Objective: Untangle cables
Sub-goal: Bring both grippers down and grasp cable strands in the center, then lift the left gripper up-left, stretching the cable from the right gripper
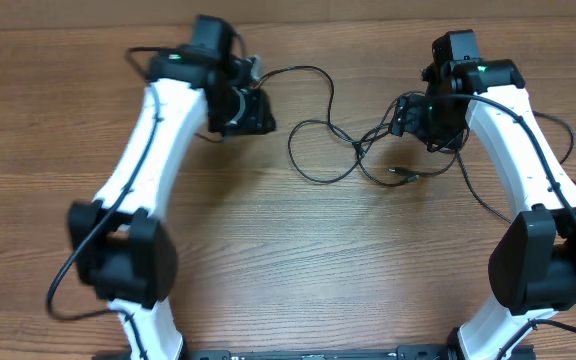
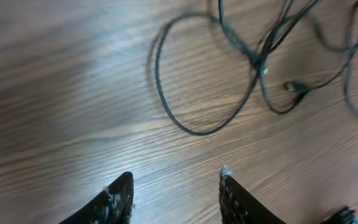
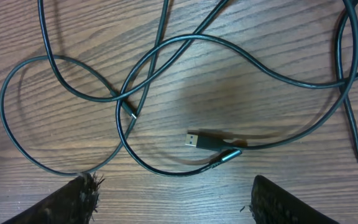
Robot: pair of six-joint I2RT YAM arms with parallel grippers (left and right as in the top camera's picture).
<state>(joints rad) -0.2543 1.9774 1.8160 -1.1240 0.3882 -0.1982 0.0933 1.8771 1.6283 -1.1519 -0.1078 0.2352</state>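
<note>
Hovering over the loosely crossed cables (image 3: pixel 129 102) lying on the worktop (image 1: pixel 288 260), the right tool (image 3: pixel 174 182) is spread wide and empty; the left tool (image 2: pixel 174 175) is likewise parted, nothing held. The plug (image 3: pixel 202 140) is best pinched behind its head and drawn through 1 loop while the neighbouring strand is pinned.

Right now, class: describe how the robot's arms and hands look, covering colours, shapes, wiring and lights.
The left arm and right arm have white tubular links, bulky black joint housings and thick black wires alongside. A green light glows near each wrist. The left hand and right hand have black fingers with worn tips.
</note>
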